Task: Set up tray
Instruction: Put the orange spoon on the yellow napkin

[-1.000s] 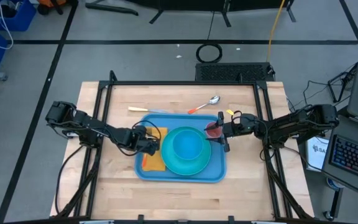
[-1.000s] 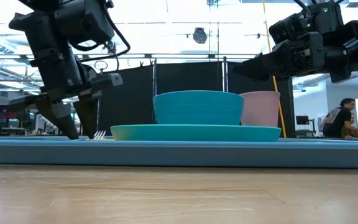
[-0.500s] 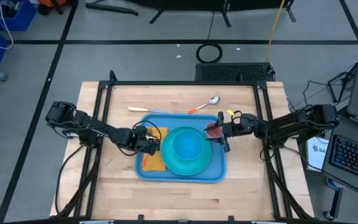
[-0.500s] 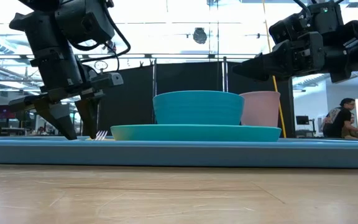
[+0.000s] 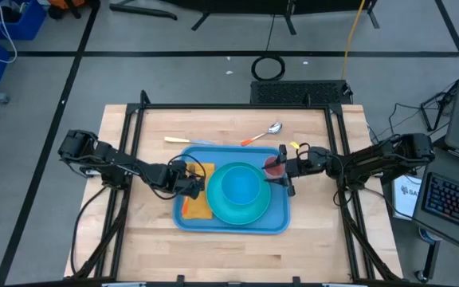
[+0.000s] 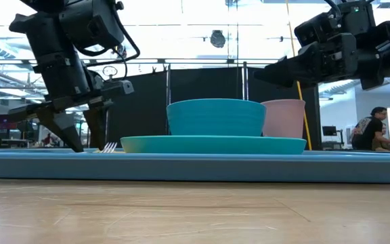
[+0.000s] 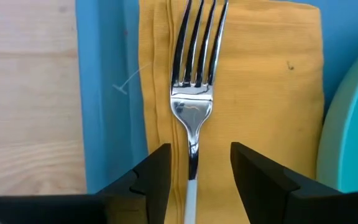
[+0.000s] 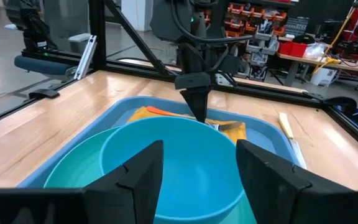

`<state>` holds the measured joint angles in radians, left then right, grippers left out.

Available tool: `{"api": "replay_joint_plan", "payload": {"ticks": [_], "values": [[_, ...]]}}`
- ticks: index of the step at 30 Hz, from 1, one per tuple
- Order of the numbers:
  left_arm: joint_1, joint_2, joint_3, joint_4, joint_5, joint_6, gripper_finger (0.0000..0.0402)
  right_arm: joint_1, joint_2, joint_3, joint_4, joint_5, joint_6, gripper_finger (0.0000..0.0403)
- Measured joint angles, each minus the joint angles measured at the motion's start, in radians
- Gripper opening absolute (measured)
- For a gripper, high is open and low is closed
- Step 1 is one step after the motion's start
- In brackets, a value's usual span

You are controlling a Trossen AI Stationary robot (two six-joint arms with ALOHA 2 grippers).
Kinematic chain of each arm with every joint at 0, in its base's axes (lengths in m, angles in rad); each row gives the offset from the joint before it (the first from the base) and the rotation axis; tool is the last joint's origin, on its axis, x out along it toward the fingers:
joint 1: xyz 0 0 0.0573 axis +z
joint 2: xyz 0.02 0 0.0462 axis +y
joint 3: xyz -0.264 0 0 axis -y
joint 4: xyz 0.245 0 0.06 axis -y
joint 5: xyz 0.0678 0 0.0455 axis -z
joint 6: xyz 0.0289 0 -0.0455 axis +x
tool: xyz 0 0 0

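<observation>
One light-blue tray (image 5: 281,219) sits mid-table, carrying a teal plate (image 5: 213,209) and bowl (image 5: 239,185), a pink cup (image 5: 272,167) and a fork (image 7: 193,93) on a yellow napkin (image 7: 272,93). It looks stiff, smooth plastic, now loaded; I'd grip its low rim. Left gripper (image 7: 194,168) hovers spread astride the fork handle, holding nothing. Right gripper (image 8: 197,165) hangs spread and empty by the cup.
</observation>
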<state>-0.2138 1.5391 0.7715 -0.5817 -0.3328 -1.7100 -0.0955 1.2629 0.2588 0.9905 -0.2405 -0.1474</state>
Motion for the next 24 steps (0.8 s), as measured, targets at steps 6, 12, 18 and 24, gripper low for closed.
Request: {"api": "replay_joint_plan", "payload": {"ticks": [6, 12, 18, 24], "values": [[0.0, -0.033, 0.0, 0.009, -0.031, 0.077, 0.017, 0.0, 0.0, 0.0, -0.002, 0.0, 0.004, 0.0194], [0.005, -0.126, 0.0, -0.02, -0.105, 0.188, 0.017, 0.0, 0.0, 0.0, -0.004, 0.0, 0.004, 0.0194], [0.056, -0.231, 0.001, -0.137, -0.184, 0.395, 0.017, 0.0, 0.0, -0.001, -0.003, 0.0, 0.022, 0.0194], [0.154, -0.303, 0.001, -0.176, -0.225, 0.764, 0.017, 0.0, 0.0, -0.002, 0.0, 0.0, 0.031, 0.0194]]}}
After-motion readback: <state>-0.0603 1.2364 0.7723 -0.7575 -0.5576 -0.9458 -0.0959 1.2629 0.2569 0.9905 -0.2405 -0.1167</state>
